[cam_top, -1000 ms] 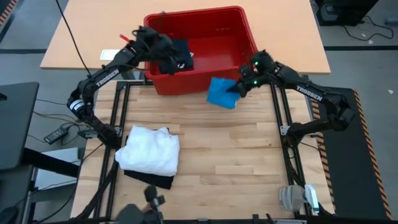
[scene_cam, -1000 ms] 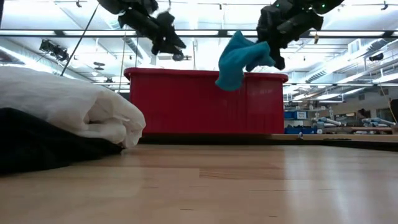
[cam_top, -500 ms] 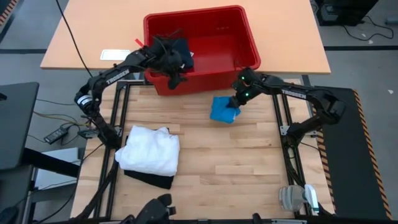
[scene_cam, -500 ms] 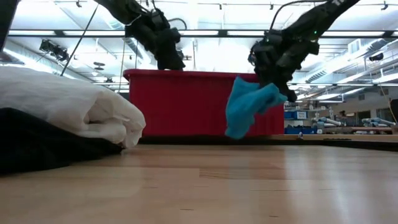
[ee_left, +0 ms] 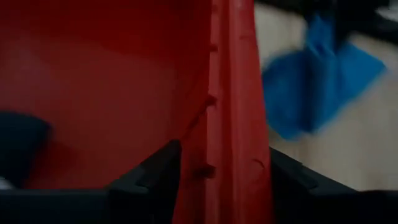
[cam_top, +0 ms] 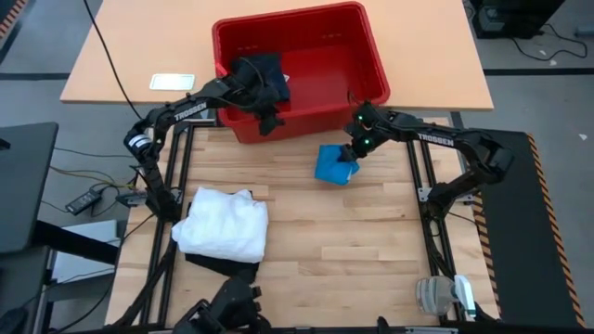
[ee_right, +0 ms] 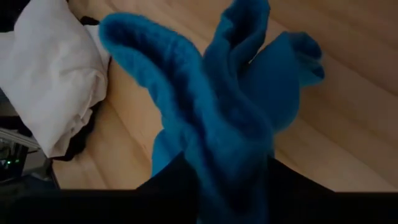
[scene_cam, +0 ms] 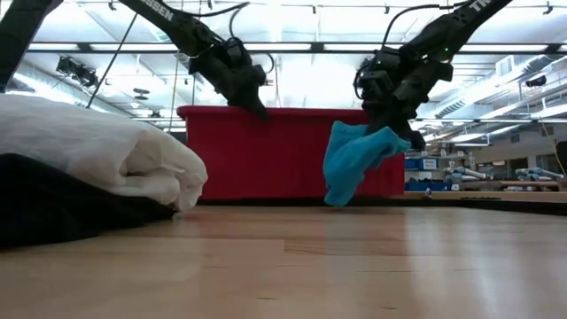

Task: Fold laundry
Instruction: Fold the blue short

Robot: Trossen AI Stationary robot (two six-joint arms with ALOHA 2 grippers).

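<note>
One folded white T-shirt (cam_top: 223, 225) lies on one black garment (cam_top: 227, 267) at the tabletop's (cam_top: 371, 241) left. One red plastic basket (cam_top: 320, 65) sits at the back; one dark garment (cam_top: 263, 76) lies inside. Left end effector (cam_top: 269, 121) is at the basket's front wall, fingers spread either side of it, gripping nothing. One bright blue piece (cam_top: 334, 164) hangs from the right end effector (cam_top: 351, 153), pinched, its lower end near the tabletop, just in front of the basket.

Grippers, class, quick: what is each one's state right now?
Left gripper: jaws apart astride the red basket wall, nothing seen held.
Right gripper: holding the blue cloth.
</note>
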